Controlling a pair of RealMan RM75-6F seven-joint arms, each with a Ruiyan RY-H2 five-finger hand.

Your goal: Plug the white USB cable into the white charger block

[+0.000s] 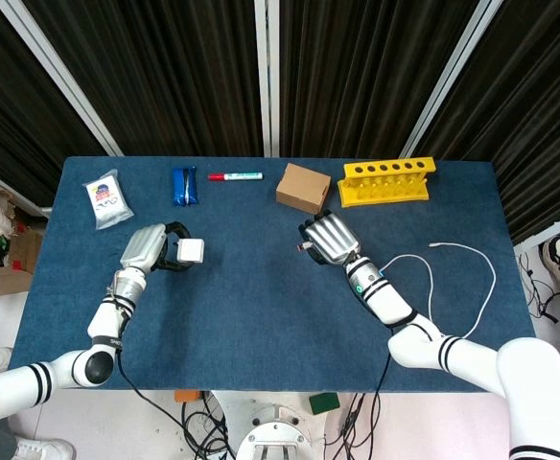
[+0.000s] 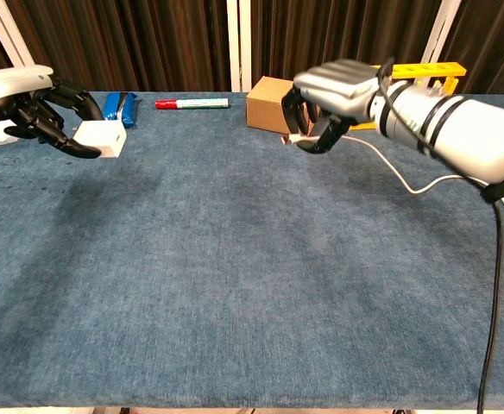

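Note:
My left hand [image 1: 149,247] [image 2: 29,106] holds the white charger block [image 1: 190,251] [image 2: 99,138] above the left part of the table. My right hand [image 1: 329,237] [image 2: 337,93] is raised over the table's middle and pinches the USB plug [image 2: 296,138] [image 1: 301,246] of the white cable [image 1: 453,287] [image 2: 418,183]. The cable trails right from under that hand, loops on the cloth, and ends in a small free tip [image 1: 435,246]. A wide gap lies between plug and block.
Along the back edge stand a cardboard box [image 1: 302,187] [image 2: 276,103], a yellow tube rack [image 1: 386,180] [image 2: 416,76], a red-capped marker [image 1: 235,176] [image 2: 192,103], a blue packet [image 1: 183,185] [image 2: 117,108] and a white pouch [image 1: 106,199]. The blue table cloth [image 2: 235,285] spreads in front.

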